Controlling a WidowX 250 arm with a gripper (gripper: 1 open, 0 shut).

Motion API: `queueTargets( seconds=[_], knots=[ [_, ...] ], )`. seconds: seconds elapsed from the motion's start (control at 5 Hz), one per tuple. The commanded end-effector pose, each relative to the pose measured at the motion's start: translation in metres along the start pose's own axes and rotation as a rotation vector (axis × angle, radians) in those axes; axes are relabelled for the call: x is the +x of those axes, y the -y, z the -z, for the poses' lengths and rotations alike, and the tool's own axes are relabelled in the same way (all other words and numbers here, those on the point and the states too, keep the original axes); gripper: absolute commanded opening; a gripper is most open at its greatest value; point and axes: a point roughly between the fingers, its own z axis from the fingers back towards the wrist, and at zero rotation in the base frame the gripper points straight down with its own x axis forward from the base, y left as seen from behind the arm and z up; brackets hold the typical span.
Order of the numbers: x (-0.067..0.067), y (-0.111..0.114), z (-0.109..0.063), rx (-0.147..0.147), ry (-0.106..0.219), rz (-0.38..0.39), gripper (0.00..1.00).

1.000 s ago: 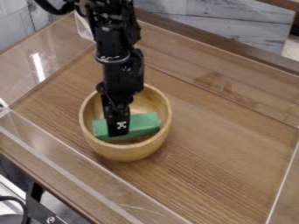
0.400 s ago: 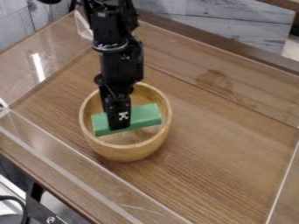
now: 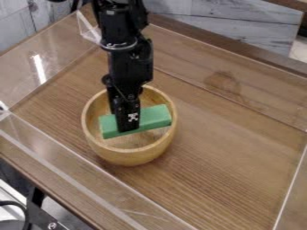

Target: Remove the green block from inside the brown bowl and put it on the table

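The brown bowl (image 3: 129, 148) sits on the table (image 3: 228, 171) at centre-left. My black gripper (image 3: 126, 119) points straight down into it from above and is shut on the green block (image 3: 149, 119). The block hangs tilted, its right end higher, at about rim height above the bowl's inside. Its left-middle part is hidden behind the fingers (image 3: 125, 108).
Low clear acrylic walls (image 3: 72, 171) run around the table's edges. A grey marbled wall stands at the back right. Bare tabletop lies to the right of the bowl and in front of it.
The gripper has risen a little with the green block, which lay flat in the bowl's bottom and now hangs tilted near rim height.
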Motion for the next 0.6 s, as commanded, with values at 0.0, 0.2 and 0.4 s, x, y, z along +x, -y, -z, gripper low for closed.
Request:
queueTargets(
  seconds=[0.0, 0.2, 0.4],
  knots=[
    [0.015, 0.002, -0.014, 0.040, 0.032, 0.026, 0.00],
    [0.023, 0.009, -0.010, 0.045, 0.028, 0.055, 0.00],
    [0.031, 0.017, -0.005, 0.049, 0.022, 0.085, 0.00]
  ],
)
